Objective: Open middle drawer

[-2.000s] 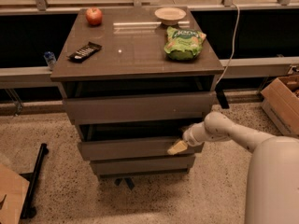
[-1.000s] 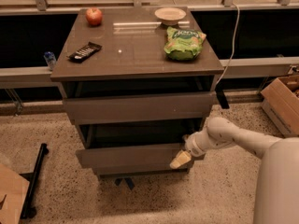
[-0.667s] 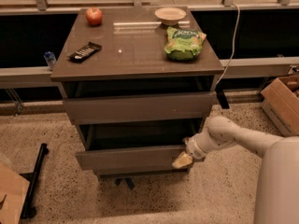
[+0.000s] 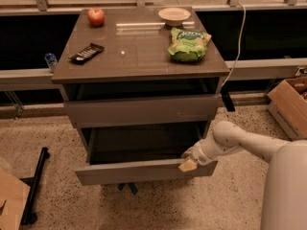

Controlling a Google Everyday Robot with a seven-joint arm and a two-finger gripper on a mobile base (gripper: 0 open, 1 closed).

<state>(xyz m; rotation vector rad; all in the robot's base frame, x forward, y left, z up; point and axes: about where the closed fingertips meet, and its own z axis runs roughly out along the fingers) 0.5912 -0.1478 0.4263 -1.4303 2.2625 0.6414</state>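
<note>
The middle drawer (image 4: 139, 172) of the grey-brown cabinet is pulled well out, and its dark inside (image 4: 144, 145) shows. My gripper (image 4: 188, 164) is at the right end of the drawer front's top edge, partly open. My white arm (image 4: 240, 145) reaches in from the lower right. The top drawer front (image 4: 144, 110) above it stands slightly out. The bottom drawer is hidden under the pulled-out middle drawer.
On the cabinet top (image 4: 139, 56) lie an apple (image 4: 96, 17), a bowl (image 4: 174, 16), a green chip bag (image 4: 188, 44) and a black snack bar. A cardboard box (image 4: 290, 104) stands on the floor at the right. A black stand (image 4: 34, 186) lies at the left.
The middle drawer has slid further out toward the camera, and my gripper has moved down and forward with its front edge.
</note>
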